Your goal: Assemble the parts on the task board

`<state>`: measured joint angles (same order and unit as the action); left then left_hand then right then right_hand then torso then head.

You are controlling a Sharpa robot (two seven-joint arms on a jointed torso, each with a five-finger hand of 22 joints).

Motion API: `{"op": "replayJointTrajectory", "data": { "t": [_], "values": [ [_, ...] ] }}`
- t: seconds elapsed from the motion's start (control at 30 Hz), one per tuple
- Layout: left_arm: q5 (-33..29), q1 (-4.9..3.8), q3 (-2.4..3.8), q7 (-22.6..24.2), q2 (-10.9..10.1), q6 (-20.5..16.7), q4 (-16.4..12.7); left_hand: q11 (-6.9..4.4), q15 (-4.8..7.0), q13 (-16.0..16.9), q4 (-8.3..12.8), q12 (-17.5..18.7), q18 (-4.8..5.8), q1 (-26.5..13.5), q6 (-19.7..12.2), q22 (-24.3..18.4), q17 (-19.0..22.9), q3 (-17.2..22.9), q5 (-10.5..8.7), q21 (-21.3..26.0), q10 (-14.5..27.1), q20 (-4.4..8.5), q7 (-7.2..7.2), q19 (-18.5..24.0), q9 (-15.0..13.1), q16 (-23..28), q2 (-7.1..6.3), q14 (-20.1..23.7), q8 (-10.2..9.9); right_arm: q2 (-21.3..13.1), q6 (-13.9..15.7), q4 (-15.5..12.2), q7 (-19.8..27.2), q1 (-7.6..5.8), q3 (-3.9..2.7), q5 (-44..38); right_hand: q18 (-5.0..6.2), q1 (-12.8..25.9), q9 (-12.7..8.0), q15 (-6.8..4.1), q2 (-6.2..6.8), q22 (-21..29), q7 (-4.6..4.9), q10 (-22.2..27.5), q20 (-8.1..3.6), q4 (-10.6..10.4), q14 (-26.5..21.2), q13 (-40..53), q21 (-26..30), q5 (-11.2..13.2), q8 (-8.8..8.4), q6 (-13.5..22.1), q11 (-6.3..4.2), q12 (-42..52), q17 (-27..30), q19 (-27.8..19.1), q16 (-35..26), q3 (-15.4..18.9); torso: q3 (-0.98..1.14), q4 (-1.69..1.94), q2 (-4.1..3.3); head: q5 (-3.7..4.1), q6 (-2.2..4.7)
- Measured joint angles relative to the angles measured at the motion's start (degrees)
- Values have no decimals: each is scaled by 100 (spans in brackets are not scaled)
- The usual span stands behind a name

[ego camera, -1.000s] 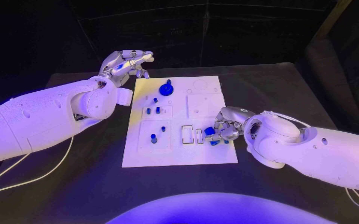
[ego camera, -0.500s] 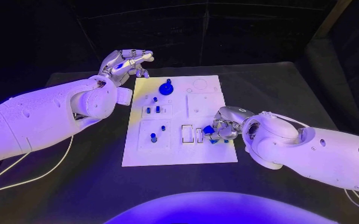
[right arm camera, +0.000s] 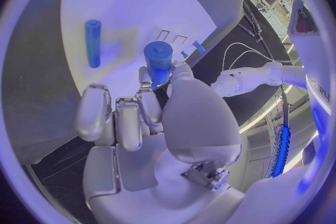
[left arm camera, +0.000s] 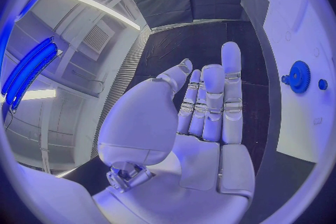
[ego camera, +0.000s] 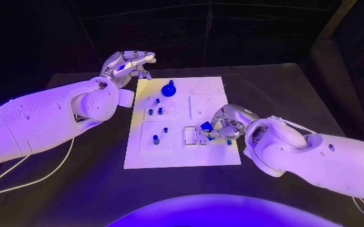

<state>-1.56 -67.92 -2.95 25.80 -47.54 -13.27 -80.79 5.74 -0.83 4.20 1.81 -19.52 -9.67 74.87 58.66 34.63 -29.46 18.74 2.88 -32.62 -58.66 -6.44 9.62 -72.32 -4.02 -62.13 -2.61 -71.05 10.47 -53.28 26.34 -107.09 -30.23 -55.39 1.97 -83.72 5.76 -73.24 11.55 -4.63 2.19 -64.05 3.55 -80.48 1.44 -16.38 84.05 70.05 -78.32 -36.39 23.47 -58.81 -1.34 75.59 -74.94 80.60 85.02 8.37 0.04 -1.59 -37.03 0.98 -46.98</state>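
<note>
Partly, the black bench (ego camera: 288,88) is lying hidden under both white arms, and its far edge is fading into the dark backdrop. On it the white task board (ego camera: 216,153) is sitting in the middle, one plate, its near right part being covered by the right hand (ego camera: 226,123).

That right hand is hovering over the board's right half, fingers curled in, pinching one short blue cylinder (right arm camera: 158,61) between thumb and fingertips; the wrist view is showing the piece standing up out of the grip, while in the head view it is appearing as a small blue patch (ego camera: 205,126) at the fingers. How the fingers are meeting behind the piece is hard to make out.

The left hand (ego camera: 129,64) is hanging off the board's far left corner, above the bench, holding nothing, its fingers loosely bent and apart; the wrist view (left arm camera: 203,106) is showing the palm bare.

One blue gear (ego camera: 168,90) is sitting at the board's far left part. Nearer, about five small blue pegs are standing in the left column, too small to count surely; two are standing in the near-left block. One slim blue pin (right arm camera: 92,42) is standing on the board beside the right hand.
</note>
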Motion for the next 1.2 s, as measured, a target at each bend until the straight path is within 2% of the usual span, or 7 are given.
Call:
{"op": "replayJointTrajectory", "data": {
  "t": [0.33,0.63,0.7,0.77,0.97,1.03,1.2],
  "values": [
    [0,1,0,-5,-13,4,-21,0,0,1,0,0,0,0,0,0,0,0,0,0,0,0,0,0,0,0,0,0,0,251,168,47,59,-1,1,299,0,-4,0,0,4,-11,0,0,-21,-4,0,-1,-20,2,0,0,0,0,1,21,19,5,-9,3,0,-37,8],
    [0,1,0,-10,-8,11,-32,0,0,1,0,0,0,0,0,0,-1,0,0,0,0,0,0,0,0,0,0,0,0,526,-65,236,-132,-1,1,497,0,193,7,1,-192,-14,0,1,-21,-22,0,-5,-29,563,117,0,1,-38,1,21,19,135,-8,9,-2,-81,-5],
    [0,1,0,-11,-8,13,-32,0,0,1,0,0,0,0,0,1,-1,0,0,0,0,0,0,0,0,0,0,0,0,567,-122,278,-187,-1,1,524,0,237,25,1,-234,-14,0,1,-21,-28,0,-17,-29,767,155,0,1,-90,1,20,19,176,-8,9,-2,-91,-5],
    [0,1,0,-12,-8,13,-32,0,0,1,0,0,0,0,0,0,-1,0,0,0,0,0,0,0,0,0,0,0,0,593,-157,312,-232,-1,1,541,0,317,245,1,-237,-13,-34,0,-21,-25,0,-63,-29,1035,176,-34,1,-140,1,20,19,245,-6,8,-3,-104,-2],
    [0,1,0,-15,-3,17,-33,0,0,1,0,0,1,0,0,1,-1,0,0,0,0,0,0,0,0,0,0,0,0,652,-212,377,-352,-2,1,563,1,526,378,0,-224,-13,-99,-10,-21,-31,0,-118,-28,1875,268,-101,-10,-229,2,20,-5,432,-3,0,-5,-121,3],
    [0,1,0,-16,-1,18,-33,0,0,1,0,0,1,0,0,1,-1,0,0,0,0,0,0,0,0,0,0,0,0,670,-220,389,-377,-3,1,563,1,620,390,0,-201,-11,-70,-10,-21,-35,0,-138,-28,2156,257,-70,-11,-265,2,20,-41,497,-2,-3,-5,-130,3],
    [0,1,0,-18,5,22,-30,0,0,2,0,0,0,0,0,1,-1,0,0,0,0,0,0,0,0,0,0,0,0,715,-233,437,-432,-4,0,563,1,884,416,0,63,58,-10,140,-2,-43,0,-351,-16,2898,219,74,52,-515,2,2,-159,524,1,-6,-5,-135,8]
  ]
}}
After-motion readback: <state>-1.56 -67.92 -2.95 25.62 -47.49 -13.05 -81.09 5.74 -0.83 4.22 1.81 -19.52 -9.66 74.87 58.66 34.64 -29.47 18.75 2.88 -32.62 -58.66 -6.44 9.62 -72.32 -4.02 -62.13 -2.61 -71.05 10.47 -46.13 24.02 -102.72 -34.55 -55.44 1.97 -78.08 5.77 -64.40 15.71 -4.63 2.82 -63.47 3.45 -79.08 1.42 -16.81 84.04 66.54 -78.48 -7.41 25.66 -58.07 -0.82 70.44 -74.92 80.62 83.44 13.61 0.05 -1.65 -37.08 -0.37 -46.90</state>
